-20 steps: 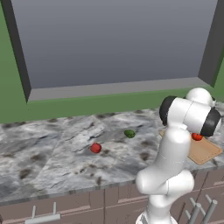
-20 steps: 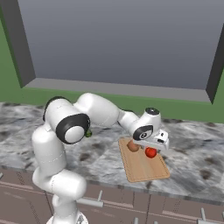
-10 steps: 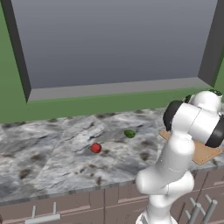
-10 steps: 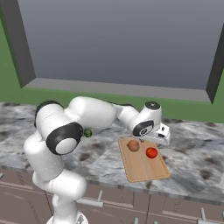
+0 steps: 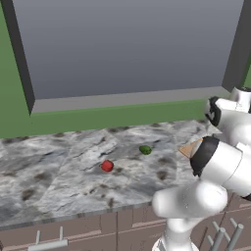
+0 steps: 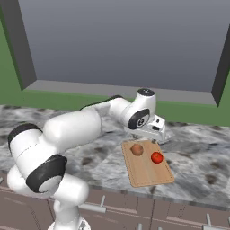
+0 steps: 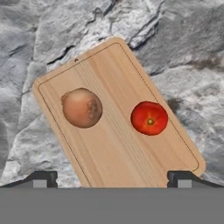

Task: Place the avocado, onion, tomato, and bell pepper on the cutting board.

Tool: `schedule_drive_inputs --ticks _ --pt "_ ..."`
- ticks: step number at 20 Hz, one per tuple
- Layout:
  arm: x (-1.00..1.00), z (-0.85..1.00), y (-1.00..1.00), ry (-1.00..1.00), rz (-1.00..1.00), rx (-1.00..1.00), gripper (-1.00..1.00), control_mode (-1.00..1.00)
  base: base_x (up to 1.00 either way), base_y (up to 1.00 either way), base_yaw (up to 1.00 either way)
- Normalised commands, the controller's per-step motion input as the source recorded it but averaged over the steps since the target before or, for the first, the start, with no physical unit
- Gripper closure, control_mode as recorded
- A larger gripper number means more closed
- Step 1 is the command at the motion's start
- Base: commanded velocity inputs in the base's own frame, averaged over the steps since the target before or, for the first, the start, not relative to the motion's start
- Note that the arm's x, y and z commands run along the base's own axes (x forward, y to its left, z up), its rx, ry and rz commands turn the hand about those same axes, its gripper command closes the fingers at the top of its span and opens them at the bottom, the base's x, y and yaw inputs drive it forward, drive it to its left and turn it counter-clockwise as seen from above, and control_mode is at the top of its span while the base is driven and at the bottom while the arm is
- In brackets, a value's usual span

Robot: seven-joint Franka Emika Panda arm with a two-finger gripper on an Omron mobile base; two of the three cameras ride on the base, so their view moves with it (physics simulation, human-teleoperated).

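Observation:
The light wooden cutting board (image 6: 148,173) lies on the marble counter, with the brownish onion (image 6: 137,149) and the orange-red tomato (image 6: 157,157) resting on it side by side. In the hand view the onion (image 7: 82,107) and tomato (image 7: 149,118) sit apart on the cutting board (image 7: 118,148). My gripper (image 6: 152,134) hovers above the board's far end, open and holding nothing; the gripper (image 7: 113,178) shows its tips spread wide. Over to the left, the dark green avocado (image 5: 145,149) and the red bell pepper (image 5: 107,166) lie on the bare counter.
The grey marble counter (image 5: 59,171) runs along a green wall under a large window with a grey sill (image 5: 127,99). Drawer fronts with handles (image 5: 49,243) line its front edge. My white arm (image 6: 76,130) arches over the counter left of the board.
My gripper has risen and drawn back from just over the tomato toward the board's far end, staying open. The elbow swung along. Onion and tomato have stayed in place.

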Motion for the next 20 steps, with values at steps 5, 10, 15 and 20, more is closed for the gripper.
schedule_drive_inputs --ticks 5,10,15,20 --pt "-0.51 0.59 0.76 0.0 0.0 0.0 -1.0 -1.0 0.0 0.0 0.0" --pt "-0.87 0.1 0.83 -0.16 0.0 -0.02 -1.0 -1.0 0.0 0.0 0.0" --pt "-0.8 0.09 0.85 -0.15 0.03 0.0 -1.0 -1.0 0.0 0.0 0.0" --pt "-0.41 0.33 1.0 -0.07 0.12 -0.02 -1.0 -1.0 0.0 0.0 0.0"
